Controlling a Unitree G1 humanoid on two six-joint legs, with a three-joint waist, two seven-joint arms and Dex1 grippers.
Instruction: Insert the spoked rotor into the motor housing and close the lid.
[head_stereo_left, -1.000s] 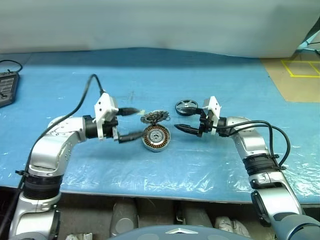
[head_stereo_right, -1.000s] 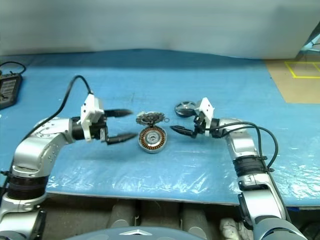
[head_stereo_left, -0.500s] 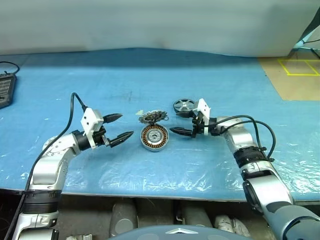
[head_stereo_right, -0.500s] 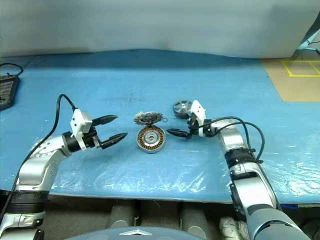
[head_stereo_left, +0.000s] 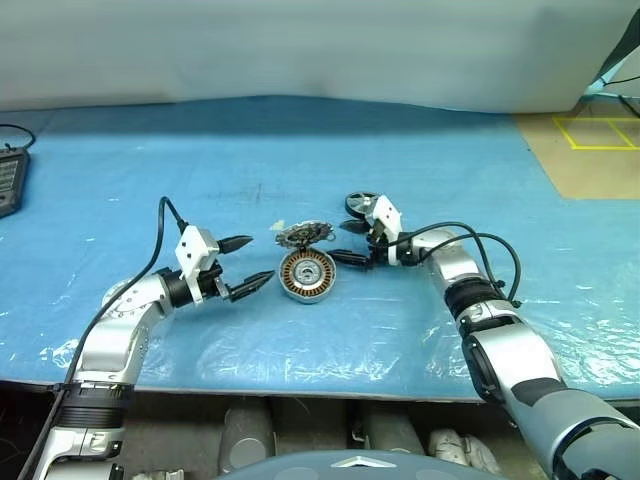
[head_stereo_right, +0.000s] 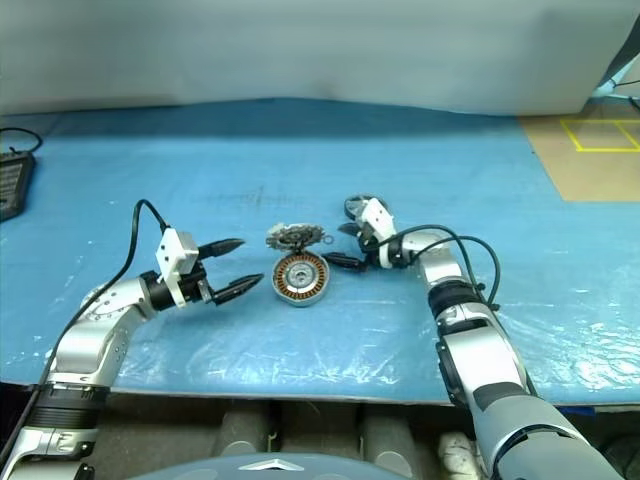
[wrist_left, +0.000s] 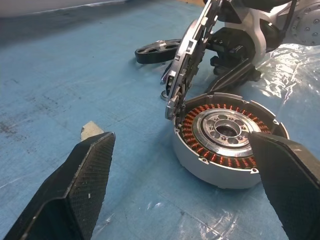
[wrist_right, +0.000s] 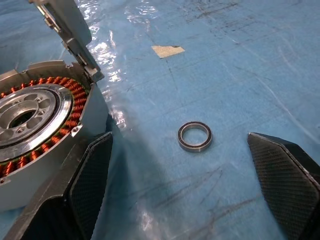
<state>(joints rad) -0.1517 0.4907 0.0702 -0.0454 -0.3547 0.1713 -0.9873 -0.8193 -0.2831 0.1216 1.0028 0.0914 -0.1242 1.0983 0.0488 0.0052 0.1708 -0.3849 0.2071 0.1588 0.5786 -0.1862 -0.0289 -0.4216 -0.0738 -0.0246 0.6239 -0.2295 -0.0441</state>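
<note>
The blue table (head_stereo_left: 450, 170), under a clear plastic sheet at its near part, carries everything in a tight cluster at the middle, which looks arranged so both arms can reach it from either side. The left gripper (head_stereo_left: 248, 265) sits low just left of the motor housing (head_stereo_left: 307, 276), its two black fingers spread wide apart and holding nothing; from there it seems placed to steady the housing or tend the lid. The right gripper (head_stereo_left: 347, 242) lies just right of the housing with its fingers equally spread and empty, the near one beside the housing wall and the far one beyond the small ring on the table, so it seems about to pick that ring up, a step not yet done. The housing is a round silver-grey puck lying flat, open, with a ring of copper-brown windings around a bright hub pierced with holes. The lid (head_stereo_left: 305, 235) stands tilted up on its hinge at the housing's far edge, its toothed face showing, leaving the cavity free to take the rotor. The rotor, black-rimmed with silver spokes, lies flat on the table just beyond and right of the housing. A small metal bearing ring (wrist_right: 195, 136) rests on the table close to the housing, and a small scrap of tape (wrist_right: 168, 50) lies a little way beyond it.
</note>
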